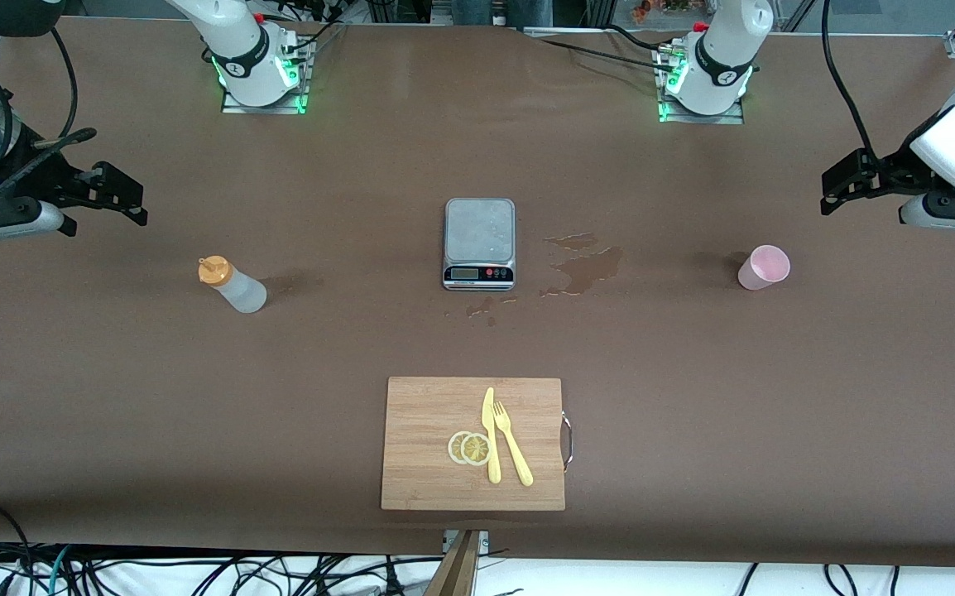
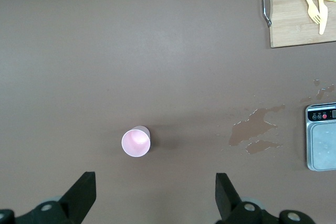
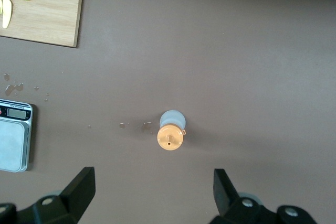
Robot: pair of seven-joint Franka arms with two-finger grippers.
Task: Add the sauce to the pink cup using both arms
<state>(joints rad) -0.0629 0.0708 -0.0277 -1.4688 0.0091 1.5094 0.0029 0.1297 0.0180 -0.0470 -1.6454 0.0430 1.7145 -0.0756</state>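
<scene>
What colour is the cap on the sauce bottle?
Orange, on the sauce bottle; the right wrist view shows it best, from straight above.

Scale (image 1: 479, 243) mid worktop (image 1: 113, 397), wet patch (image 1: 583, 269) beside it. Nearer cam: cutting board (image 1: 428, 443) w/ 2 lemon slices (image 1: 469, 448), yellow knife (image 1: 490, 434) & fork (image 1: 511, 443).

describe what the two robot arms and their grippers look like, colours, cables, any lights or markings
Both arms are white, rounded and jointed, with black bands at the joints and black cables looping along them. Each base stands on a metal plate and glows green, with a small red part beside it. The left gripper and the right gripper are black, each with two flat, angular fingers.
</scene>
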